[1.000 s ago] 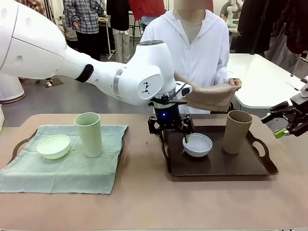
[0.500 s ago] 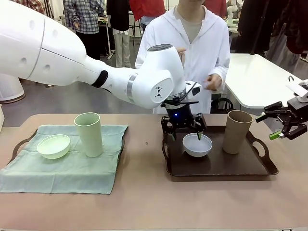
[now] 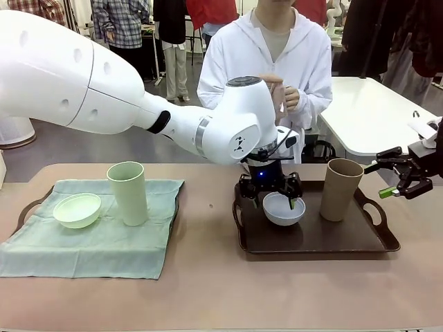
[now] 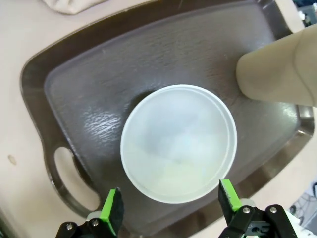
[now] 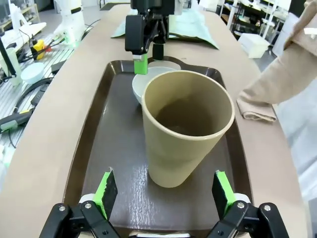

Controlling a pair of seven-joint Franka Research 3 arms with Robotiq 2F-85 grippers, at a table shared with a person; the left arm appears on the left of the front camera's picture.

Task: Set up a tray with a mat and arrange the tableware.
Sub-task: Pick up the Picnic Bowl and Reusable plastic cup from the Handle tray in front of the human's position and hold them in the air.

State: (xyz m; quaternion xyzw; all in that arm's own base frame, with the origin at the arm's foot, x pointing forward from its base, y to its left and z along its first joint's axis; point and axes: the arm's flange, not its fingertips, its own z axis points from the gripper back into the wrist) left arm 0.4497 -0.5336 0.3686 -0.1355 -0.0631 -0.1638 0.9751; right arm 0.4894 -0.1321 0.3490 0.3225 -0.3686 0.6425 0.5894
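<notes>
Front view faces across the counter (image 3: 208,297) toward its far edge; left wrist view looks straight down, close over the white bowl (image 4: 178,144); right wrist view looks along the brown tray (image 5: 119,148), near the tan cup (image 5: 185,134); all share that tray.

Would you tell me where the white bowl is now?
The white bowl sits on the brown tray, right of centre in the front view, left of the tan cup, under the left gripper.

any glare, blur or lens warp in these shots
Left wrist view: light leaves a pale sheen on the brown tray beside the white bowl, and the tan cup leans outward from wide-angle warp. Right wrist view: the cup looks stretched wide at its rim. Front view: even light, soft shadows, no obvious blur.
</notes>
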